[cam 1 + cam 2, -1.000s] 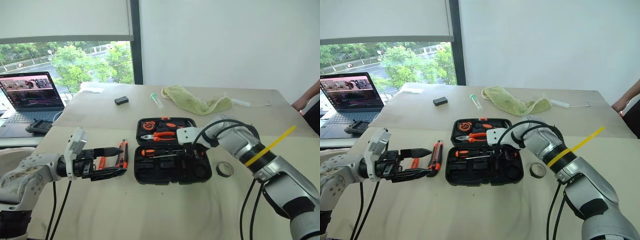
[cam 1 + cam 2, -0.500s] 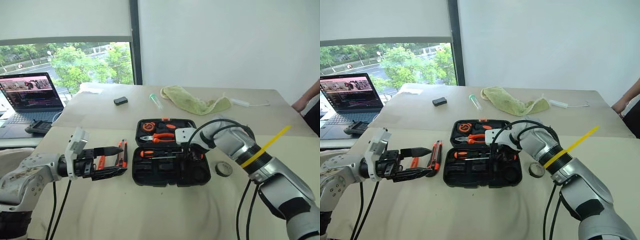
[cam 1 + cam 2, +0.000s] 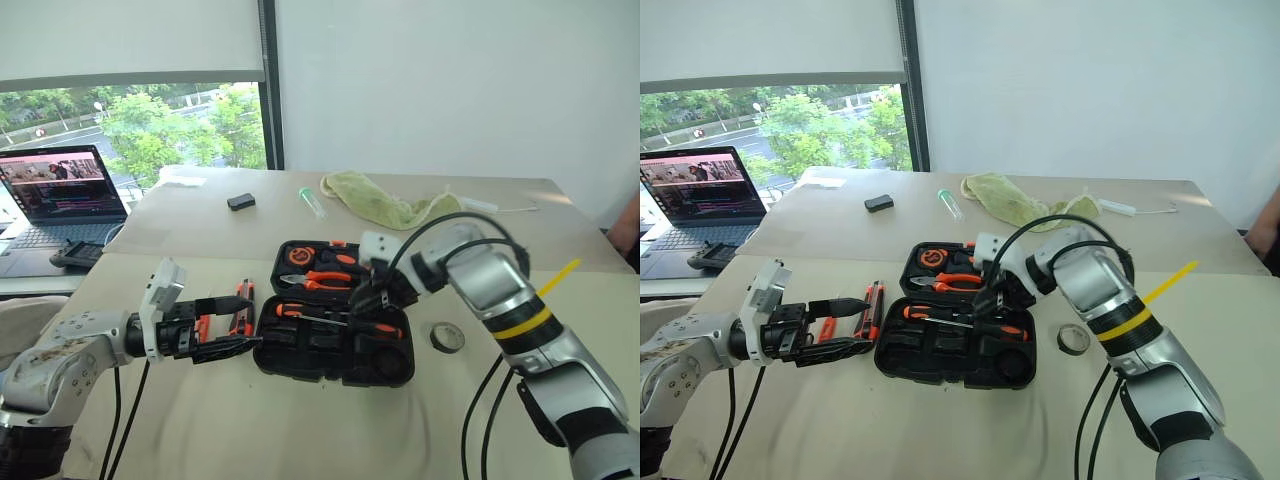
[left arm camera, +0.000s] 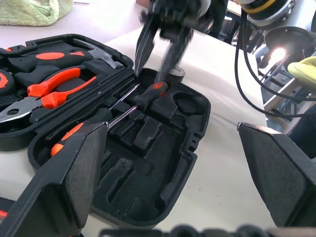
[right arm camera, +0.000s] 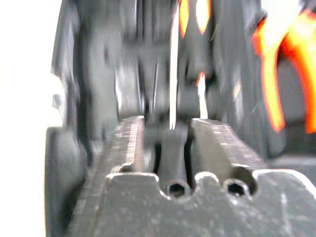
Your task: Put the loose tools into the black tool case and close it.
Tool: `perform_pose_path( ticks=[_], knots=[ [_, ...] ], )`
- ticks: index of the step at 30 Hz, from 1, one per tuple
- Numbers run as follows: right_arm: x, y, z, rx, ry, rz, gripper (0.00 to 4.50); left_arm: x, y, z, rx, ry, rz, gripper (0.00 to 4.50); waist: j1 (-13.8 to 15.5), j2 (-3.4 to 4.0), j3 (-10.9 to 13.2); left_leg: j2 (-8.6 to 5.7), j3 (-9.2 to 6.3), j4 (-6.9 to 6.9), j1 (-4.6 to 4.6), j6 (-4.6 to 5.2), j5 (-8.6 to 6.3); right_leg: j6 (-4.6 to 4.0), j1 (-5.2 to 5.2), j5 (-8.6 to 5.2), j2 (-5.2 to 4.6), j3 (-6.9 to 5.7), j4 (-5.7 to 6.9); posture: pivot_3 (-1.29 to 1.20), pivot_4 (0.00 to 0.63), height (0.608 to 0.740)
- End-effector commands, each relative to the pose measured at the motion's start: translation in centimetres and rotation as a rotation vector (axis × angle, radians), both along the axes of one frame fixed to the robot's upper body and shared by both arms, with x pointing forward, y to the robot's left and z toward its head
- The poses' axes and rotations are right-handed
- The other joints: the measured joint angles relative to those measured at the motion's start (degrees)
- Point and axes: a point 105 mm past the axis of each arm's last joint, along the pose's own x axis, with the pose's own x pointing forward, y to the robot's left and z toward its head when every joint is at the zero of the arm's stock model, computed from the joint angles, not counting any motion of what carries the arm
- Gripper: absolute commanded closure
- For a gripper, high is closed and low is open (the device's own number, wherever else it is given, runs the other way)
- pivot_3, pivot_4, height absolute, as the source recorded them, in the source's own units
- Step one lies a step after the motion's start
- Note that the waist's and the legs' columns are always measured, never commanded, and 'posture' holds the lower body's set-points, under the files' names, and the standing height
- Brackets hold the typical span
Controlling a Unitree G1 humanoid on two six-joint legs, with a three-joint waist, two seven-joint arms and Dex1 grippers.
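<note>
The black tool case (image 3: 300, 350) lies open in the middle of the table. Two black-and-orange screwdrivers rest in its near half, one (image 3: 298, 311) along a slot, the other (image 3: 378, 327) slanted across the tray. My right gripper (image 4: 151, 72) hangs just above that second handle, its jaws a narrow gap apart and nothing between them. My left gripper (image 3: 246, 321) stands wide open beside the case's left edge. Behind it lie the utility knife (image 3: 872, 303) and the orange tester pen (image 3: 826, 326). The black tape roll (image 3: 447, 338) sits on the table right of the case.
Orange pliers (image 3: 320, 282) and a round tape measure (image 3: 298, 257) fill the case's far half. A laptop (image 3: 62, 195) stands far left. A small black box (image 3: 240, 201), a clear tube (image 3: 313, 200) and a green cloth (image 3: 385, 203) lie at the back. A person's arm (image 3: 630, 225) shows at the right edge.
My right gripper has risen off the case tray and turned, its wrist rolling. The case has skewed a little to the left, and one screwdriver now lies slanted. The left gripper has shifted slightly to the right.
</note>
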Motion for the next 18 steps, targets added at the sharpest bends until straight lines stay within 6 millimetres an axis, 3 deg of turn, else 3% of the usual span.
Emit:
perform_pose_path(
  ticks=[1, 2, 9, 18],
  knots=[
    [-1.0, 0.2, 1.2, 0.186, -0.029, -0.079, 4.30, -0.2, -0.5, 0.9, -0.015, -0.053, -0.014, 0.00, 0.06, 0.00, 0.00, -0.01, 0.00, 0.00, 0.00, 0.00, 0.00, 0.00, -0.01, 0.00, -0.03, 0.01, 0.02, 0.00, 0.150, 0.740],
    [-1.0, 0.1, 0.7, 0.215, -0.045, -0.128, 4.47, -0.1, -0.6, 1.0, -0.018, -0.054, -0.010, 0.00, 0.08, 0.00, 0.00, -0.01, 0.00, 0.00, 0.00, 0.00, 0.00, 0.00, 0.00, 0.00, -0.04, 0.01, 0.03, 0.00, 0.150, 0.740],
    [-1.8, -0.1, -3.9, 0.374, -0.140, -0.404, 4.47, -0.1, -1.0, 1.3, -0.055, -0.060, 0.013, 0.00, 0.01, -0.01, -0.01, -0.11, 0.00, -0.06, 0.01, -0.03, 0.02, 0.00, -0.07, 0.00, -0.12, 0.07, 0.10, 0.00, 0.150, 0.740],
    [-0.3, 1.2, -5.2, 0.461, -0.233, -0.539, 4.47, -0.6, -1.0, 1.3, -0.037, -0.047, -0.008, 0.00, -0.33, -0.01, 0.00, -0.02, 0.06, -0.06, 0.49, -0.07, 0.07, -0.23, 0.13, -0.10, 0.05, 0.13, 0.13, 0.00, 0.150, 0.740]
  ],
)
